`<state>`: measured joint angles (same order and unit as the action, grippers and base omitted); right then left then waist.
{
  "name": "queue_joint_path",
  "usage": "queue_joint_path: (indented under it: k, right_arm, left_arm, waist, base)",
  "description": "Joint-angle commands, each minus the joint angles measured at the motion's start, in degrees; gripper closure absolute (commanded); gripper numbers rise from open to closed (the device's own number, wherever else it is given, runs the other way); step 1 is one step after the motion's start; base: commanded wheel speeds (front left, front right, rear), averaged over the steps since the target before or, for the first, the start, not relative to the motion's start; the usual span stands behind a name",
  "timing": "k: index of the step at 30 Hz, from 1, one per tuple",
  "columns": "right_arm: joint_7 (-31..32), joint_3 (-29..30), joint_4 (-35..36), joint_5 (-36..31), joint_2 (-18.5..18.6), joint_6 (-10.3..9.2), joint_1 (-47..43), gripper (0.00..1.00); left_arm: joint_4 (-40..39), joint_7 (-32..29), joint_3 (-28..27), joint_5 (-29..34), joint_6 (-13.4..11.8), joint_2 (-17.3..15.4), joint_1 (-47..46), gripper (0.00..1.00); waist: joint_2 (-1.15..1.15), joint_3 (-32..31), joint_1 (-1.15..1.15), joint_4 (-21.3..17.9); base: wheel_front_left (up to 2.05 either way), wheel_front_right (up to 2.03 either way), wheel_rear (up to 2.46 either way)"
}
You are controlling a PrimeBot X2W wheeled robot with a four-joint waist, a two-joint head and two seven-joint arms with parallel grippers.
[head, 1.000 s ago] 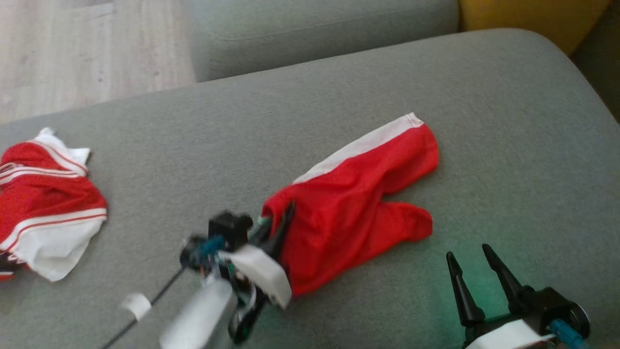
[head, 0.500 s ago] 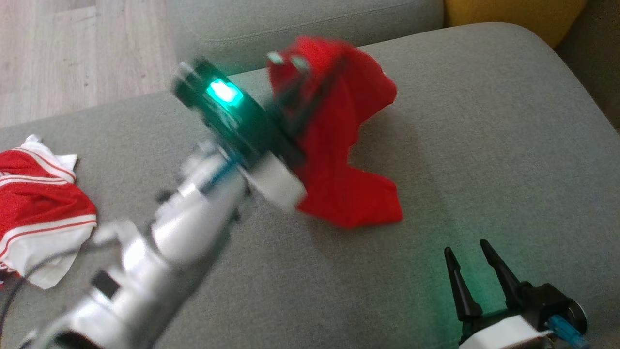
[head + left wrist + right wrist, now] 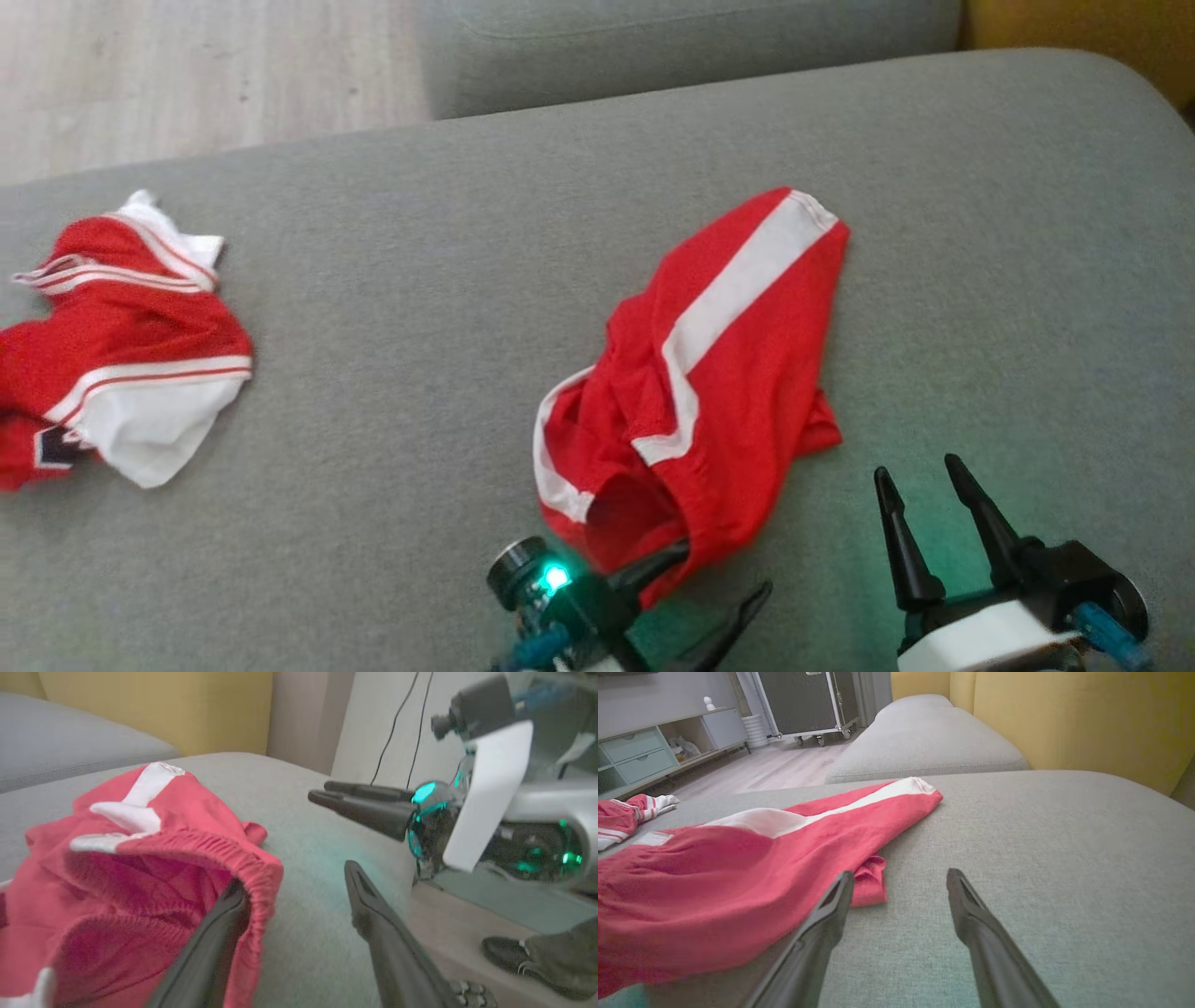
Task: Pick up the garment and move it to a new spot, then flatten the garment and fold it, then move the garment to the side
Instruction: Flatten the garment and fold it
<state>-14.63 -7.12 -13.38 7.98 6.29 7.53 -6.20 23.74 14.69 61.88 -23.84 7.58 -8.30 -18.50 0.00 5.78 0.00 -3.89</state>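
Observation:
The garment (image 3: pixel 738 373), red shorts with a white side stripe, lies crumpled on the grey sofa cushion (image 3: pixel 448 280), one leg stretched toward the back right. My left gripper (image 3: pixel 726 569) is at its near edge, open. In the left wrist view one finger (image 3: pixel 219 924) rests against the elastic waistband of the garment (image 3: pixel 140 858) and the other finger stands clear over bare cushion. My right gripper (image 3: pixel 917 469) is open and empty just right of the shorts. In the right wrist view the garment (image 3: pixel 738 872) lies to the left of that gripper (image 3: pixel 901 875).
A second red and white garment (image 3: pixel 121 345) is bunched at the cushion's left end. Another grey cushion (image 3: pixel 691 37) sits behind, with wood floor (image 3: pixel 187 75) at the back left. A person's shoe (image 3: pixel 528 961) stands on the floor near the sofa's front edge.
My left gripper swung the shorts up and over, came back to the near edge and opened. The shorts now lie stripe side up. The right gripper stayed put; the camera shifted.

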Motion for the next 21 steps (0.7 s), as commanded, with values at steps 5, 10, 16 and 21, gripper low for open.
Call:
queue_joint_path:
  k: [5,10,16,21]
  right_arm:
    - [-0.37,-0.95,1.42,-0.46,0.99,-0.04,1.25,0.00]
    - [-0.37,-1.46,1.22,-0.55,0.74,-0.04,0.61,0.00]
    - [-0.37,-2.29,1.17,-0.35,0.73,-0.04,0.74,0.00]
    - [-0.37,-1.64,1.28,-0.34,1.27,-0.04,0.65,0.00]
  left_arm:
    - [-2.20,0.01,-5.87,-11.68,-0.09,2.29,0.58,0.00]
    - [-1.77,-10.10,-9.88,-30.21,-0.09,3.54,2.09,0.00]
    - [-3.04,-15.30,-15.23,-45.61,-0.09,4.51,1.72,0.00]
    - [-3.47,-16.49,-15.31,-48.31,-0.09,4.67,0.26,0.00]
  waist:
    - [0.00,-2.38,0.00,2.29]
    - [0.00,-3.41,0.00,2.54]
    - [0.00,-3.28,0.00,1.50]
    - [0.00,-2.43,0.00,1.22]
  base:
    - [0.00,0.00,0.00]
    - [0.00,0.00,0.00]
    - [0.00,0.00,0.00]
    - [0.00,0.00,0.00]
